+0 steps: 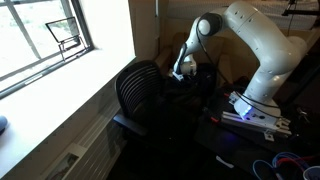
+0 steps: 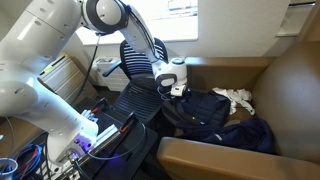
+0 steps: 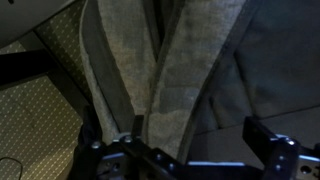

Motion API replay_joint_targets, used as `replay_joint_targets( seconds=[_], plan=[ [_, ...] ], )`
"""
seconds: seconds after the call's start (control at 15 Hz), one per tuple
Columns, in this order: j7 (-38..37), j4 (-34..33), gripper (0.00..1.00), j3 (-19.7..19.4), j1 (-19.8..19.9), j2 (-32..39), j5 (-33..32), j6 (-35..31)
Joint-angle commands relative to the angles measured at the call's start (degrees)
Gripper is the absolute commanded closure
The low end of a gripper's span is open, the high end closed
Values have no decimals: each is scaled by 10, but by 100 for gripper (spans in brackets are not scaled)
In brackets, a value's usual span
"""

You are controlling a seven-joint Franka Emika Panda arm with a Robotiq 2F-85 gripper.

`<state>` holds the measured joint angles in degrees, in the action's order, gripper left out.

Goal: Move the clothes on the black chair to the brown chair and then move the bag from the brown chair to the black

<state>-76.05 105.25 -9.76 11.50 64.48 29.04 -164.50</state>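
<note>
Item: gripper (image 2: 172, 90), fingers spread open, is hovering over bag (image 2: 205, 115) on brown chair (image 2: 225, 158). Handling: best closing squarely round the grey strap (image 3: 180, 70), not loose cloth.

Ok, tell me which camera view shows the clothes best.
An exterior view: there the clothes lie as a whitish heap on the brown chair, beside the dark bag. In an exterior view with the black chair, they do not show. The wrist view shows the grey bag strap close up.
</note>
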Motion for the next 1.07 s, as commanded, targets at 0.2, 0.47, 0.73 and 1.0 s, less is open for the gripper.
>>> replay_joint_targets(
  seconds=[0.2, 0.47, 0.73, 1.0],
  plan=[
    [36, 22, 0, 17, 18, -30, -10, -19],
    [210, 51, 0, 117, 161, -68, -17, -35],
    [382, 47, 0, 163, 279, -58, 12, 52],
    [393, 31, 0, 136, 262, -50, 36, 56]
  ],
)
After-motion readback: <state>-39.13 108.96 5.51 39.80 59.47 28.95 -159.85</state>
